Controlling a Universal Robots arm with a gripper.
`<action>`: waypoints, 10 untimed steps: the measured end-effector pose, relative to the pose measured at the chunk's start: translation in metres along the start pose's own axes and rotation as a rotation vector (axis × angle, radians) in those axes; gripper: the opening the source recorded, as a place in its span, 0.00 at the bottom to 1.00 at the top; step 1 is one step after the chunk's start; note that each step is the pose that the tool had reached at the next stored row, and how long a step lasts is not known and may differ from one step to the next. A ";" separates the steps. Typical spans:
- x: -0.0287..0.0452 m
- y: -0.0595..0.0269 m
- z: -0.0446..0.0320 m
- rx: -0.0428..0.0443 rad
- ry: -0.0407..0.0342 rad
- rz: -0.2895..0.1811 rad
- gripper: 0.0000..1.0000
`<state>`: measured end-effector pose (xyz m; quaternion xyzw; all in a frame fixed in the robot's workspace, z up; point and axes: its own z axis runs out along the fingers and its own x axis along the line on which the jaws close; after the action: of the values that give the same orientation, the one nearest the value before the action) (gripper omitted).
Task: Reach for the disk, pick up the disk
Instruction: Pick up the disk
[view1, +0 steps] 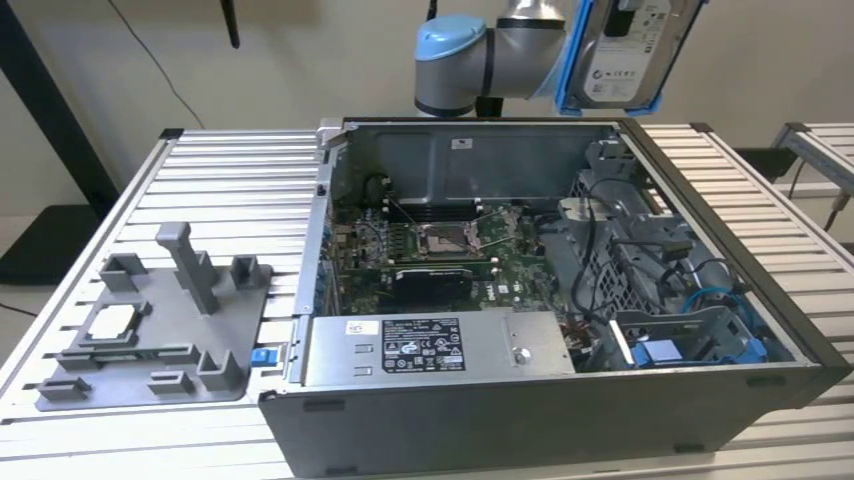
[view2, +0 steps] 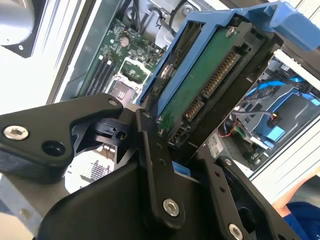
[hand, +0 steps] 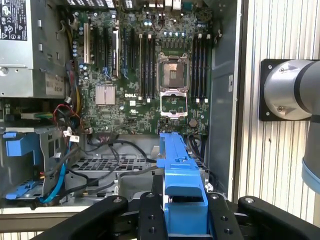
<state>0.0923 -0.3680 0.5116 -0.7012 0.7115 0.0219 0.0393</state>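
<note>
The disk (view1: 625, 55), a silver-grey drive with a white label and a blue frame, hangs high above the back right corner of the open computer case, at the end of the arm. In the second wrist view its green circuit underside and connector edge (view2: 210, 85) face the camera. My gripper (view2: 182, 145) is shut on it, the black fingers (view2: 150, 150) clamping the blue frame from both sides. In the first wrist view the blue frame of the disk (hand: 182, 175) sticks out between the black fingers of the gripper (hand: 184, 210), above the motherboard.
The open computer case (view1: 747, 260) lies on a slatted metal table (view1: 227, 190), with the motherboard (view1: 441, 240), power supply (view1: 427, 345) and cabled drive bays (view1: 667, 340) inside. On the exterior view's left, a grey fixture plate (view1: 147, 330) carries a small square chip (view1: 110, 322).
</note>
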 end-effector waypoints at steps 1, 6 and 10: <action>0.0000 -0.0001 0.0000 0.0000 0.0001 0.000 0.00; 0.0007 -0.0003 0.0000 0.0000 0.0000 0.000 0.00; 0.0034 -0.0005 0.0000 -0.0004 0.0000 0.000 0.00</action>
<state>0.0928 -0.3714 0.5113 -0.7012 0.7115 0.0221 0.0391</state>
